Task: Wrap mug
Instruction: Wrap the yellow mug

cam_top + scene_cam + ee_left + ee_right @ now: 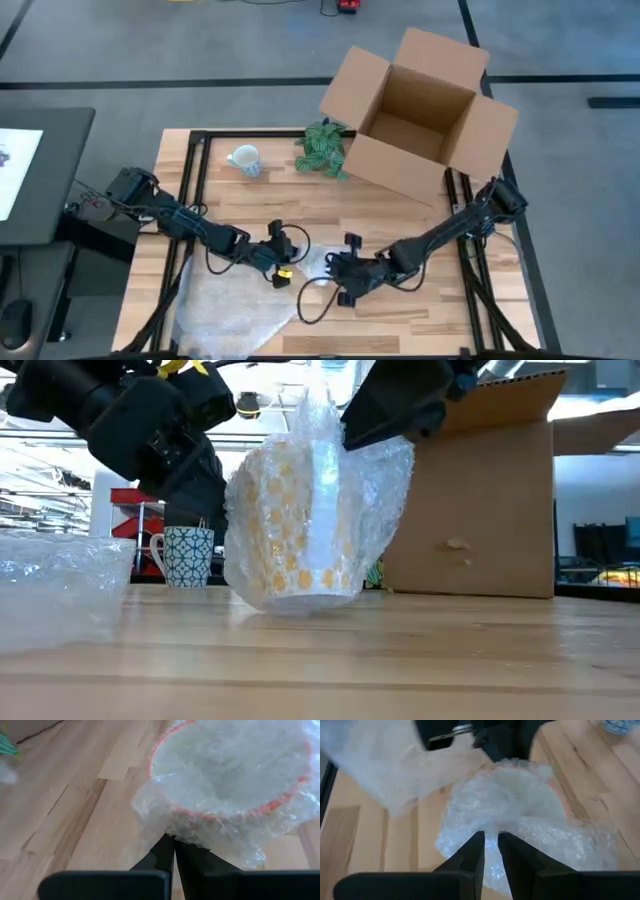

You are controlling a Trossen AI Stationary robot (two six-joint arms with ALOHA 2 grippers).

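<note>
An open cardboard box (425, 110), green plant (322, 147), patterned mug (245, 159).

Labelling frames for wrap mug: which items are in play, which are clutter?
In play: yellow-patterned white mug in clear bubble wrap; left gripper and right gripper, both pinching the wrap.

Clutter: teal-patterned mug, open cardboard box, green plant, spare bubble wrap sheet.

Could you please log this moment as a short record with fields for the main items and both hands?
mug being wrapped: yellow-patterned mug, upright on table, under bubble wrap
left hand: shut on bubble wrap at mug rim
right hand: pinching bubble wrap over mug
spare mug: teal-patterned mug, far side
box: cardboard box, open
plant: green plant beside box
</note>
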